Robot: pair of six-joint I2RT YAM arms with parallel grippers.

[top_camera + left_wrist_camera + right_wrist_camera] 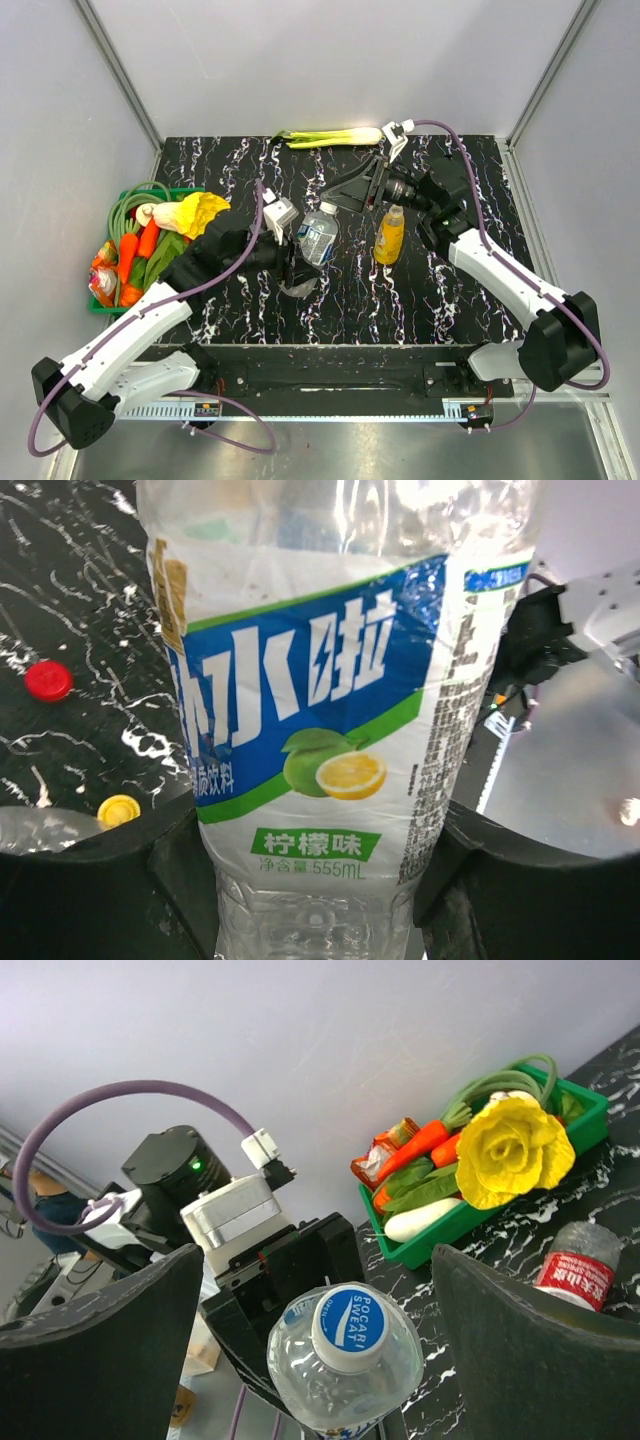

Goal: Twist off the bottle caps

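The black, white-veined surface (420,300) carries a green basket (150,191) of vegetables at its left edge and a leek (335,137) along the far edge. Right of centre stands a yellow-orange juice bottle (389,236). A red cap (48,680) lies loose, a yellow cap (118,809) is on a lying bottle, a red-labelled bottle (576,1269) rests there too, and the blue-labelled bottle (318,237) is held above mid-surface in the left gripper.

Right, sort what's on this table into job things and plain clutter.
Job: blue-labelled bottle, its white-blue cap, yellow juice bottle, red-labelled bottle, loose red cap, yellow cap on the lying bottle.
Clutter: green tray, carrots, yellow flower, leek.
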